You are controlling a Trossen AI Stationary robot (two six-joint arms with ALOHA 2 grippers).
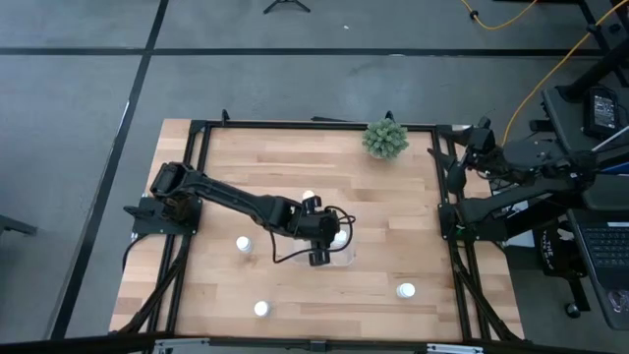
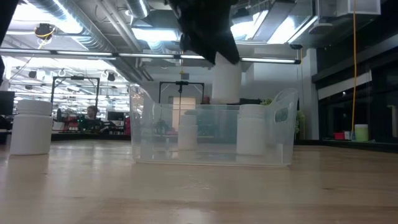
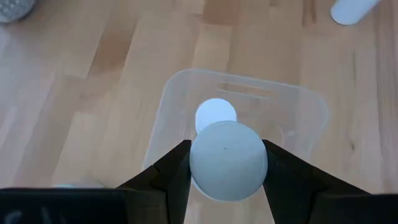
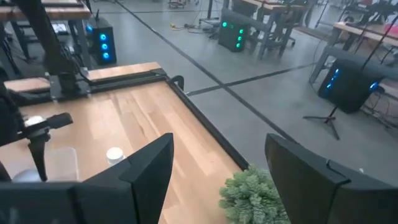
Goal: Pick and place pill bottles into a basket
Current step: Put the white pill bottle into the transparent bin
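My left gripper (image 1: pixel 330 242) hangs over the clear basket (image 1: pixel 346 258), shut on a white pill bottle (image 3: pixel 228 160). In the low view this bottle (image 2: pixel 227 81) hangs just above the basket's rim (image 2: pixel 211 107). One bottle (image 3: pixel 216 114) stands upright on the basket's floor; it also shows in the low view (image 2: pixel 252 129). Other bottles stand on the table: one beyond the basket (image 1: pixel 308 197), one to its left (image 1: pixel 243 243), two near the front edge (image 1: pixel 260 309) (image 1: pixel 406 291). My right gripper (image 4: pixel 217 155) is open and empty at the table's right edge (image 1: pixel 454 169). My left gripper pinches the bottle's round side wall (image 3: pixel 194 163) between its two fingers, one on each side. The fingers come from above, pointing down. The bottle hangs upright below the gripper, lifted clear, over the basket's inside.
A spiky green plant (image 1: pixel 385 139) stands at the table's far edge, close to my right gripper (image 4: pixel 252 193). A black frame (image 1: pixel 201 177) runs around the wooden table top. The bottle beyond the basket shows through its wall in the low view (image 2: pixel 186 130).
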